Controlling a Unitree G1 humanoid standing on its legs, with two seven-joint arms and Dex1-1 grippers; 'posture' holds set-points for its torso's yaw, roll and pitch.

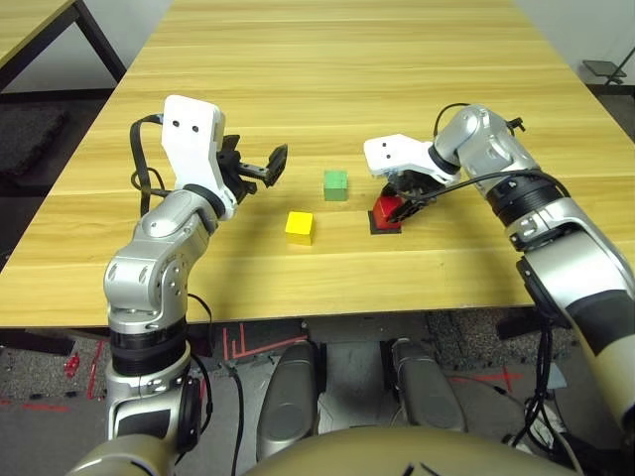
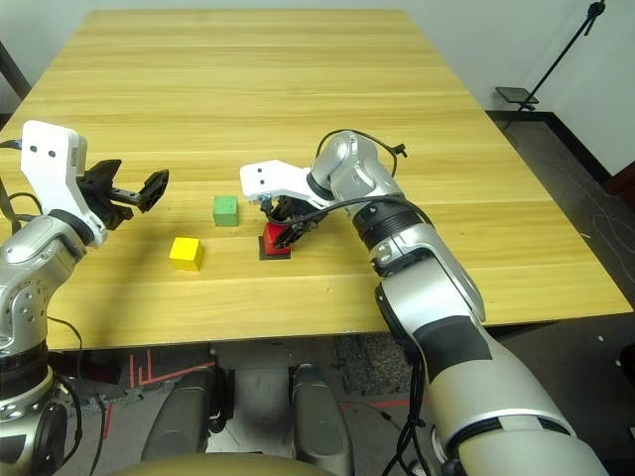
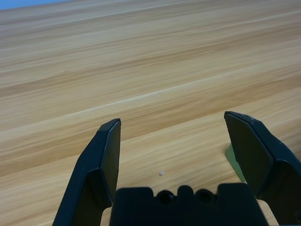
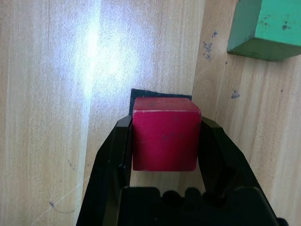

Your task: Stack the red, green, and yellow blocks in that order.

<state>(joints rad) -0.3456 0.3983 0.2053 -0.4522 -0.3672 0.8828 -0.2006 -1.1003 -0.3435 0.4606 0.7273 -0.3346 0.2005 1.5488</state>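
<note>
1. Blocks of the task lie on a wide, pale wood-grain counter [image 1: 327, 59] that takes up most of the head views, its planks running across the frame.
2. At lower left of the left eye view a silver arm reaches up to the left hand [image 1: 263, 166], which hovers over bare wood at left of centre. Its two black fingers [image 3: 101, 165] are spread wide with nothing between them.
3. From the right edge, the other silver arm bends in to the right hand [image 1: 397, 203], just right of centre. Its fingers [image 4: 110, 160] pinch the red block [image 4: 164, 139] from both sides.
4. Dark floor shows past the counter's edges, with part of another wooden table [image 1: 30, 25] at upper left of the left eye view and a black stand [image 2: 556, 64] at upper right of the right eye view.
5. The green block [image 1: 335, 184] sits at centre of frame, just left of and slightly above the red one, apart from it.
6. The yellow block [image 1: 300, 227] sits lower left of the green one, alone and clear of both hands.
7. A flat black patch [image 4: 141, 94] lies under the red block, its edge peeking out beyond it.
</note>
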